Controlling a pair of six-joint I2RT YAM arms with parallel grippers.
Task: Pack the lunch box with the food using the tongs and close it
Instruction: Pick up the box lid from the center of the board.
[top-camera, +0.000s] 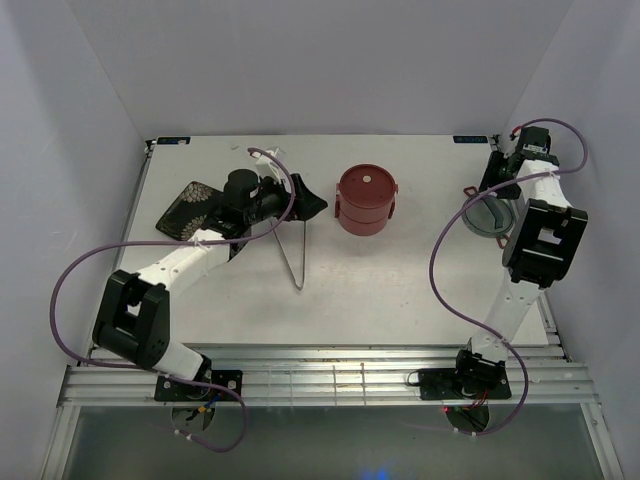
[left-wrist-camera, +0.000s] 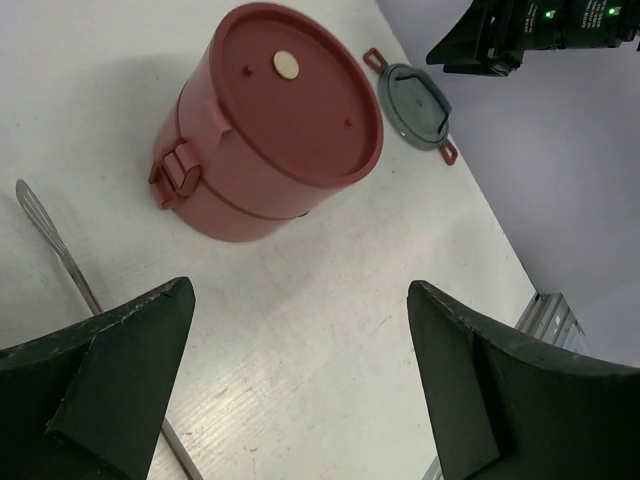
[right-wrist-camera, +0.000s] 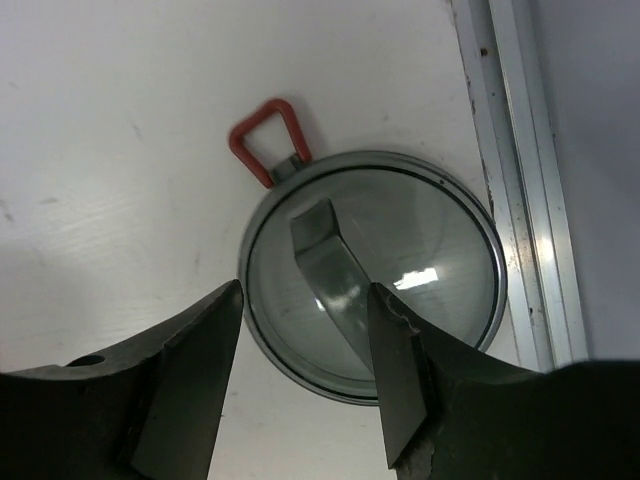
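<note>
Left pincer (left-wrist-camera: 300, 380): spread wide, nothing between the fingers, over bare table (top-camera: 400, 290) left of centre in the top view.

Lunch box (top-camera: 365, 200): upper centre of the top view, standing on the table. Tiers are stacked and the flat dark-red lid is on, with a small pale round spot in its middle. A side latch shows in the left wrist view. The box is just right of the left pincer, not touching it.

Tongs (top-camera: 296, 250): flat on the table, centre-left of the top view. They lie in a V with the joined end toward the bottom of the frame and the arms running up toward the left pincer. Apart from the box.

Right pincer (right-wrist-camera: 300, 370): fingers apart, pinching nothing, over a round grey lid (right-wrist-camera: 400, 290) at the right edge of the top view, beside the aluminium rail (right-wrist-camera: 510, 150). The lid has a red loop handle (right-wrist-camera: 268, 140), and a raised grey handle runs across its shiny face. Can't tell if the fingers touch it.

Dark patterned plate (top-camera: 185, 210): upper left of the top view, partly hidden by the left arm.
</note>
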